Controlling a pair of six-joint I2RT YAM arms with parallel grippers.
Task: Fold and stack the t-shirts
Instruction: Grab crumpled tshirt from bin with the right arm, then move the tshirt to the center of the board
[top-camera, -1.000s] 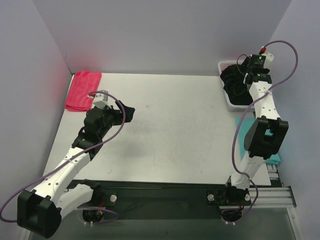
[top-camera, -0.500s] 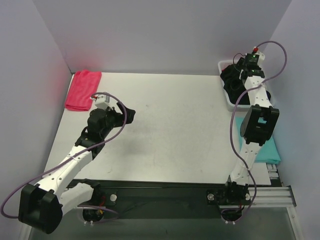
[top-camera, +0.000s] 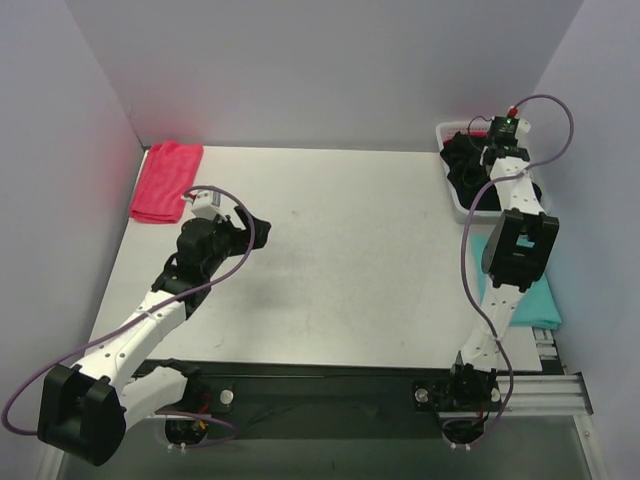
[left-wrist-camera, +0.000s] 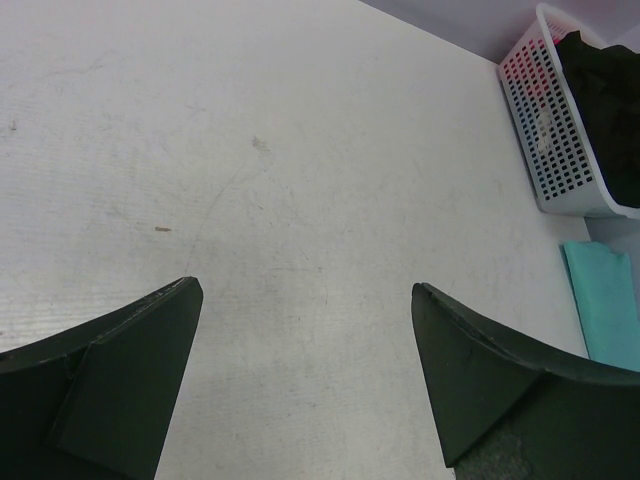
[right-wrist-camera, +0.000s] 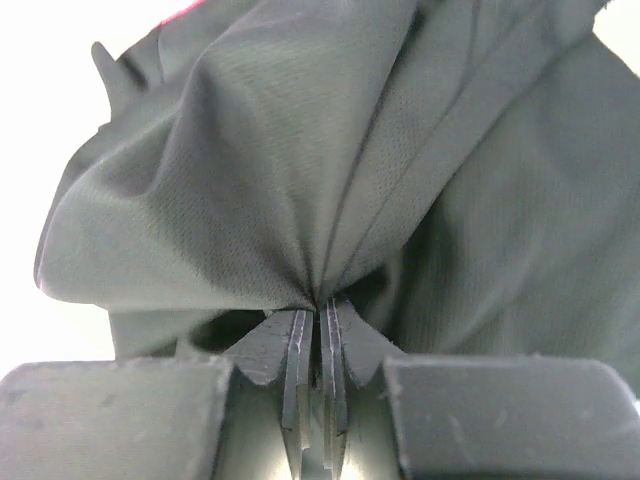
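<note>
Teal shirt (top-camera: 541, 302) lies flat at the 4 o'clock edge of the table (top-camera: 340, 270), partly hidden by the right arm. Left gripper (top-camera: 256, 222) sits toward 9 o'clock over the tabletop, fingers wide apart, holding nothing. Red shirt (top-camera: 165, 180) lies in the 10 o'clock corner. Basket (top-camera: 458, 205) stands at 2 o'clock. Right gripper (right-wrist-camera: 318, 305) is down in it, fingers pinched together on a bunched fold of the black shirt (right-wrist-camera: 280, 170).

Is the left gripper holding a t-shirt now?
No, the left gripper stands open, and only the bare table shows between its jaws.
</note>
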